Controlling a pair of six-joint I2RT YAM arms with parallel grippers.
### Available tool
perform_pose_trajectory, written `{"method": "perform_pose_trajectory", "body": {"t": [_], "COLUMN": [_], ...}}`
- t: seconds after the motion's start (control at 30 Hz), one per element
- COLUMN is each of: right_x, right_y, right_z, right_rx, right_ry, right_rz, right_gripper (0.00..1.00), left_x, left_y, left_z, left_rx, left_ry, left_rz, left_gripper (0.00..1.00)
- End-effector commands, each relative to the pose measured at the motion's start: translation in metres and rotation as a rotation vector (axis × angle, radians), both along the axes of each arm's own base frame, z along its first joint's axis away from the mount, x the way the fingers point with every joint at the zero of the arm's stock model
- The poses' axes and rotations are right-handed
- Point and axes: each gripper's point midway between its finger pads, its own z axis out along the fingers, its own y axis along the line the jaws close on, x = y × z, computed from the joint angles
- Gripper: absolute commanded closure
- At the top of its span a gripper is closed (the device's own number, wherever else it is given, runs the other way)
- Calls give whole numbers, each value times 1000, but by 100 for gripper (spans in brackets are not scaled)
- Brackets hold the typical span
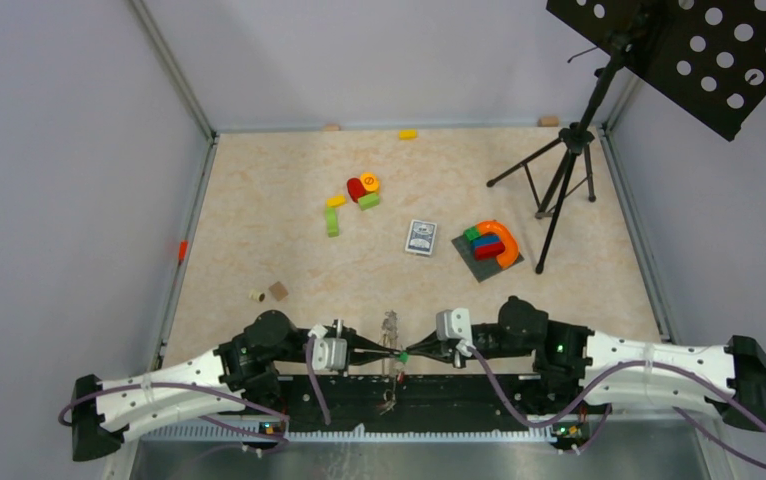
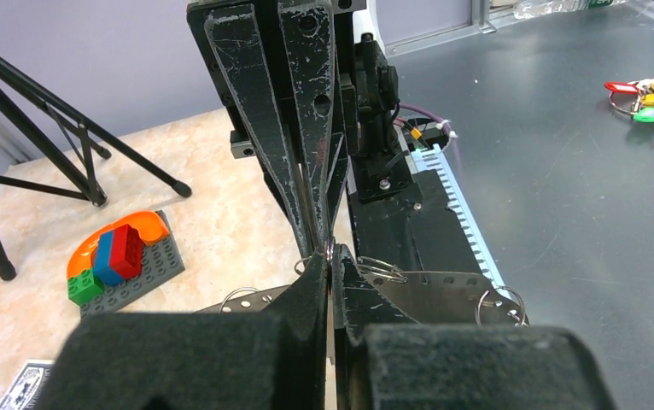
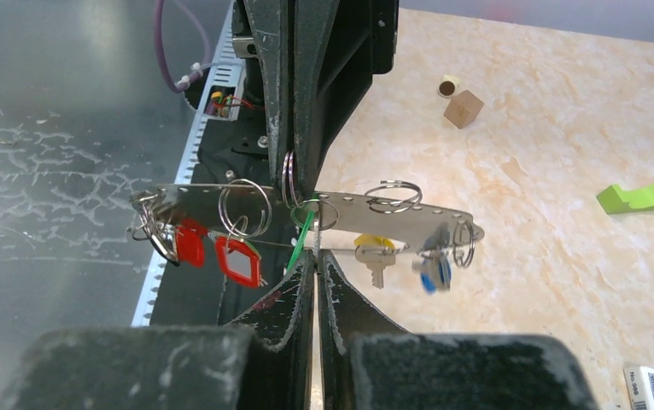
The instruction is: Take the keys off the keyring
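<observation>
The keyring (image 3: 409,218) shows as a long grey metal strip with a row of holes, held level in the air between both grippers; in the top view (image 1: 390,330) it is a thin line. Small split rings hang keys from it: two red tags (image 3: 238,260), a green tag (image 3: 305,235), a yellow-headed key (image 3: 376,256) and a blue tag (image 3: 430,272). My left gripper (image 2: 330,256) is shut on a small ring at the strip's middle. My right gripper (image 3: 315,252) is shut tip to tip against it on thin metal beside the green tag. Both grippers (image 1: 395,352) (image 1: 408,352) meet near the table's near edge.
A card box (image 1: 420,237), a grey plate with an orange arch and blocks (image 1: 489,248), loose blocks (image 1: 362,188) and a wooden cube (image 1: 278,291) lie farther back. A stand's tripod (image 1: 564,190) is at the right. Another bunch of tagged keys (image 2: 648,90) lies on the dark metal surface.
</observation>
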Motion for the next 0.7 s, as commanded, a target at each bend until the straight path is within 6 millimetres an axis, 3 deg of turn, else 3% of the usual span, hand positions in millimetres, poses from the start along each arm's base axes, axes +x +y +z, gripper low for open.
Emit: {"method": "perform_pose_trajectory", "body": {"t": [0.0, 0.2, 0.37, 0.43, 0.53, 0.67], "right_x": [1, 5, 5, 3, -2, -8], "right_y": [7, 4, -9, -14, -19, -17], "right_z": [18, 25, 50, 61, 74, 79], "right_rx": [23, 44, 135, 185, 246, 278], "right_ry": [-21, -34, -65, -74, -75, -59], "right_rz": [6, -14, -39, -38, -19, 9], "right_gripper": [100, 100, 73, 69, 69, 78], "left_x": [0, 1, 1, 2, 2, 1], "left_y": [0, 0, 2, 2, 2, 2], "left_z": [36, 34, 34, 34, 34, 34], "left_rx": [-135, -132, -135, -136, -140, -142], "left_ry": [-41, -35, -32, -30, -30, -31], "left_rz": [3, 7, 13, 16, 20, 11], "left_gripper": [100, 100, 100, 100, 100, 100]}}
